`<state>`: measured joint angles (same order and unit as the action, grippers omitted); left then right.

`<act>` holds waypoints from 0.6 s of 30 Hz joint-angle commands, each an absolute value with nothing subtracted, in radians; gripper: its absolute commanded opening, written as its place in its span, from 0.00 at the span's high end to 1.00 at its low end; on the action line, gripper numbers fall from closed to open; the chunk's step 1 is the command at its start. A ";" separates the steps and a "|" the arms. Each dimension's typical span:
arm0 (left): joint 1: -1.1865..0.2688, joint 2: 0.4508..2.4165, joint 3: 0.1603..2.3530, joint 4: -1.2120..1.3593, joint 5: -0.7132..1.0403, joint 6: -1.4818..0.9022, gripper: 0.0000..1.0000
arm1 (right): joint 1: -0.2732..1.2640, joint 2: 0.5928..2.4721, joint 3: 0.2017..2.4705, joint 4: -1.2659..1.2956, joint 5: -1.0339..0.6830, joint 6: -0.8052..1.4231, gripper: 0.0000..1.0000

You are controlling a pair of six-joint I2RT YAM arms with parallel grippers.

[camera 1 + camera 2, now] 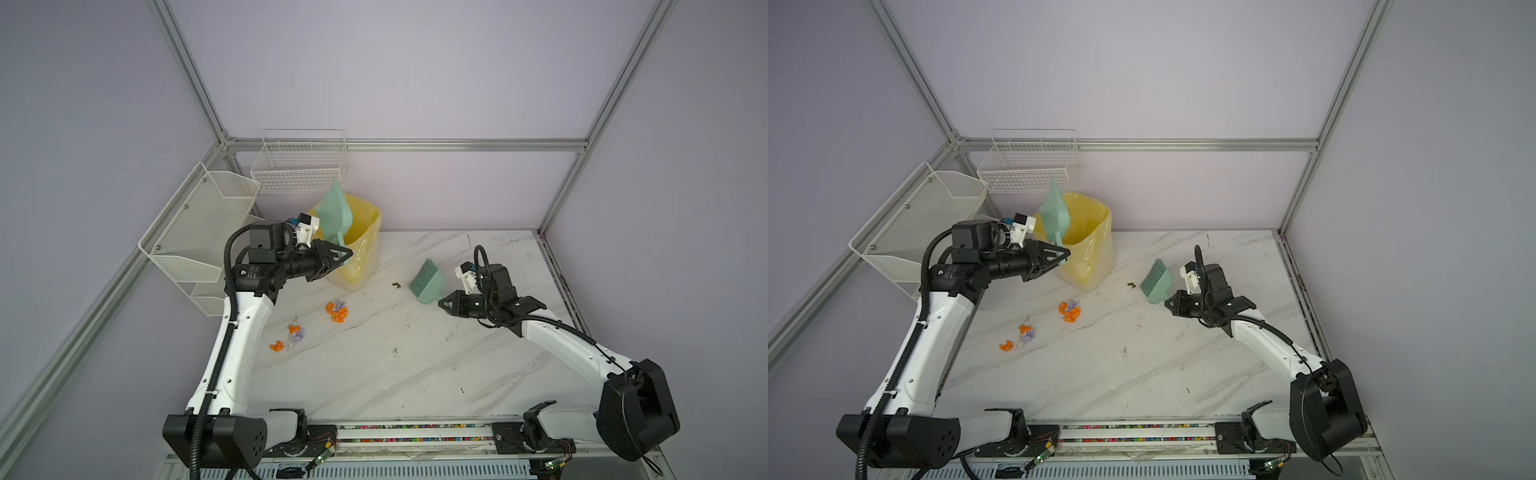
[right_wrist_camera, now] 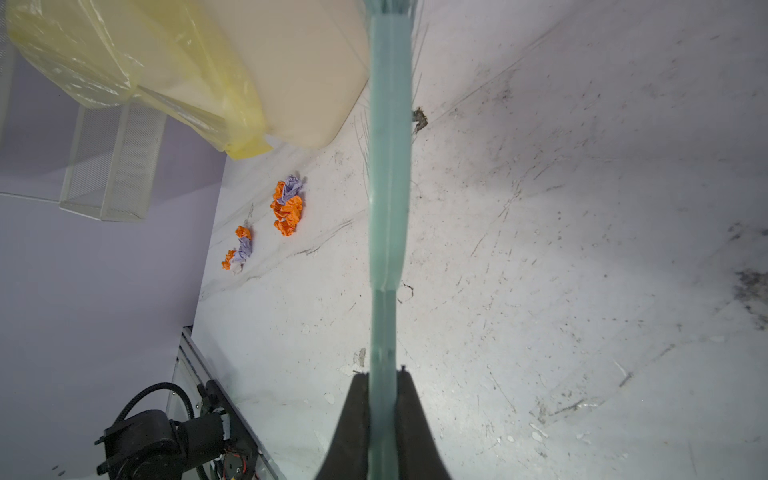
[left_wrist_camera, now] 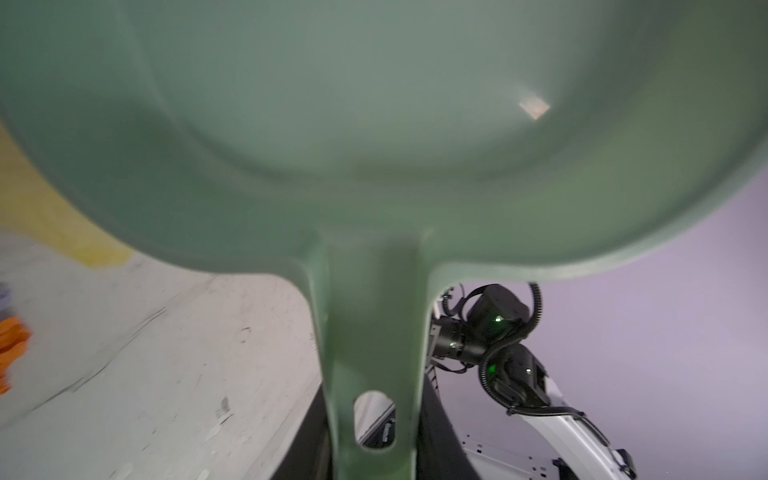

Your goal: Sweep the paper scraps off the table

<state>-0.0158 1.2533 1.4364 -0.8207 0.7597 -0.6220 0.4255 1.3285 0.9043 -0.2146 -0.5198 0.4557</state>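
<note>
Clamps dustpan in left gripper, brush in right gripper, with crumpled orange-and-lilac paper scraps clumped near table's left edge.

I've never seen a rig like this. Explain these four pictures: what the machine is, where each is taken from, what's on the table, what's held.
It is two robot arms, each ending in a claw. Two pictures look down from overhead, nearly alike; two come from cameras on the wrists. The left claw is shut on the handle of a green dustpan, tipped on end at the mouth of a yellow-lined bin. The right claw is shut on a green brush. On the marble-look table lie small clusters of orange and lilac paper scraps, not yet swept. White wire shelves hang at the far left corner.
</note>
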 commanded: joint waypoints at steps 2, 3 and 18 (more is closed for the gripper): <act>-0.017 1.151 1.409 -1.069 0.525 -0.402 1.00 | 0.428 1.366 0.958 -0.219 -0.602 0.522 1.00; -0.018 1.129 1.380 -1.078 0.503 -0.393 1.00 | 0.435 1.368 0.963 -0.217 -0.618 0.533 1.00; -0.015 1.034 1.104 -1.120 0.228 -0.383 1.00 | 0.684 1.471 1.008 -0.067 -0.587 0.777 1.00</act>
<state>-0.0154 1.0412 1.1389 -1.1267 0.3107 -0.3996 0.6426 1.4727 0.9794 -0.1581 -0.5949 0.6884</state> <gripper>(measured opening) 0.242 0.109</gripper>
